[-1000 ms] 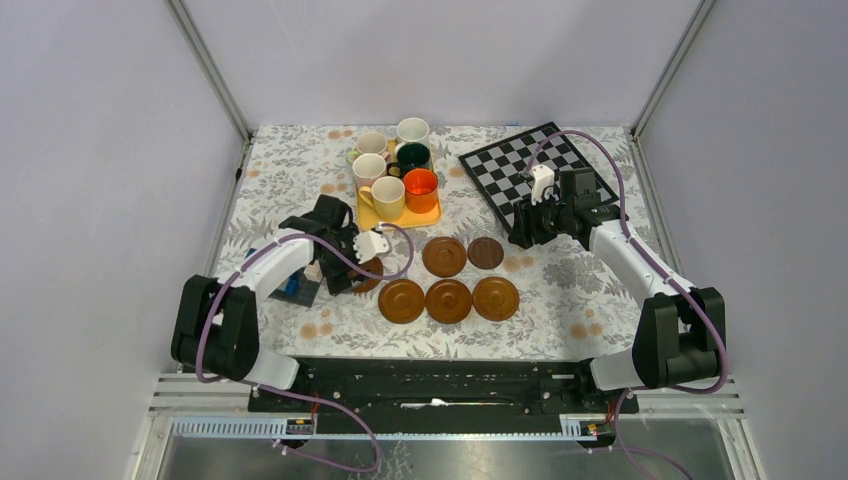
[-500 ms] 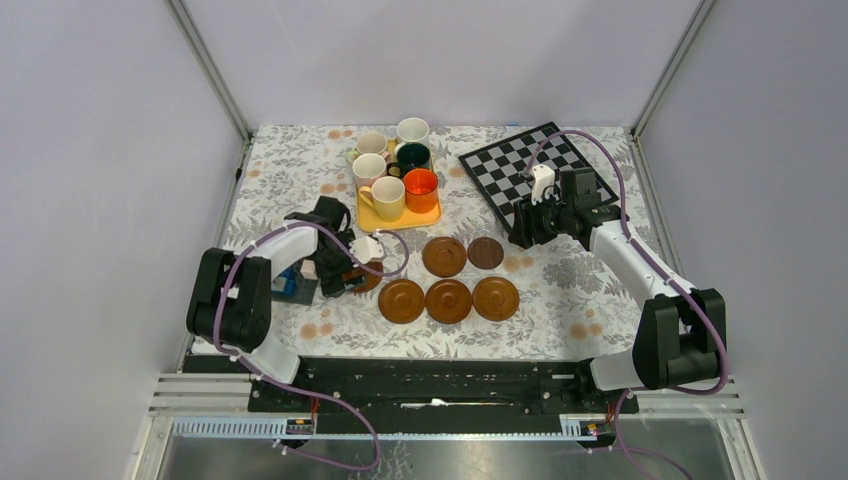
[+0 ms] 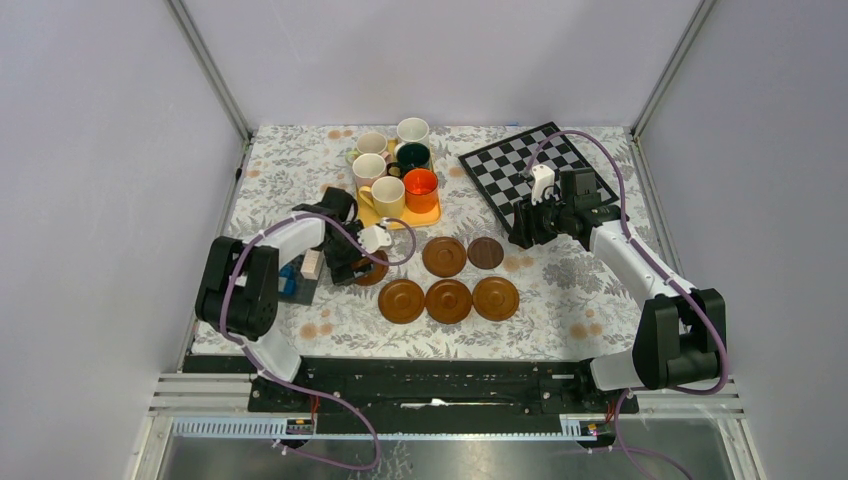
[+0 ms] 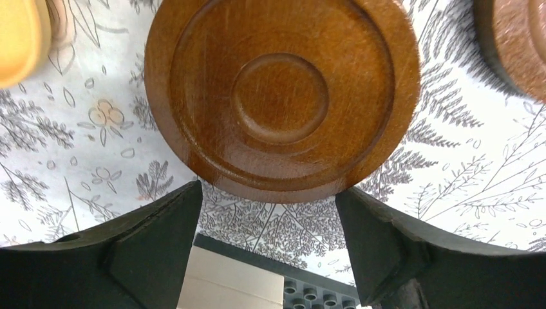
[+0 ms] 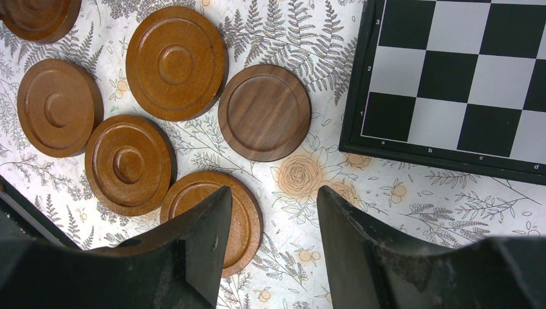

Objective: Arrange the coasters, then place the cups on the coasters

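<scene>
The yellow tray (image 3: 400, 218) sits at the back middle of the counter (image 3: 290, 170) and carries the cups, all upright and packed close. The yellow cup (image 3: 386, 197) and the orange cup (image 3: 421, 188) stand along its front edge; the pink cup (image 3: 369, 169) and the dark green cup (image 3: 412, 157) stand behind them; the white cup (image 3: 412, 131) and another pale cup (image 3: 372, 144) are at the very back, and I cannot tell whether those two stand on the tray or just behind it; each cup but the orange and dark green ones shows a pale inside.

Five coasters lie flat in a cluster in front of the tray; the back row has a reddish coaster (image 3: 444, 256) with the darker coaster (image 3: 486, 252) just beside it; the front row has the left coaster (image 3: 401, 300), the middle coaster (image 3: 448, 300) and the right coaster (image 3: 495, 298).

The sixth coaster (image 4: 281, 96) lies flat on the cloth left of the cluster, near the tray's front corner; the left hand (image 4: 269, 191) hangs over its near edge with fingers spread wide, gripping nothing.

The right hand (image 5: 272, 193) hovers above the counter by the edge of the chessboard (image 5: 451, 84); its fingers are partly apart with nothing between them.
</scene>
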You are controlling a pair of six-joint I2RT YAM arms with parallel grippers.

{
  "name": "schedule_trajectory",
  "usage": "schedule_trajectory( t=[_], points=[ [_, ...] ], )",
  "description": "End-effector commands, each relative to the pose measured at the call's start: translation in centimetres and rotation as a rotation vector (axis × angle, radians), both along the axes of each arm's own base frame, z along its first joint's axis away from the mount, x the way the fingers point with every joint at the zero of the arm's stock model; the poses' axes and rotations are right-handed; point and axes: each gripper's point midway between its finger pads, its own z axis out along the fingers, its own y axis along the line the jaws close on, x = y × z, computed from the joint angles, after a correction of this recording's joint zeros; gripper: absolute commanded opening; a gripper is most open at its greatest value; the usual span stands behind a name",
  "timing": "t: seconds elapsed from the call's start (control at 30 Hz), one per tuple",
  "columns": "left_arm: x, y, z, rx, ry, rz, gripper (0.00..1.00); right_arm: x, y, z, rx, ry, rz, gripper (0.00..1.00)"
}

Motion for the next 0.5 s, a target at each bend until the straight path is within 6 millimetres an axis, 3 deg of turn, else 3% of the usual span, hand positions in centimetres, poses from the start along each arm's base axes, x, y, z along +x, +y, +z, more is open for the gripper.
schedule_trajectory(
  t=[0.0, 0.47],
  points=[
    [1.8, -2.3, 0.4, -0.052, -0.046, -0.031, 0.82, 0.6, -0.1, 0.9, 0.004, -0.049, 0.005, 0.58],
    [3.1, -4.8, 0.9, -0.069, -0.106, -0.161, 0.80, 0.5, 0.0, 0.8, 0.004, -0.046, 0.009, 0.58]
  ],
)
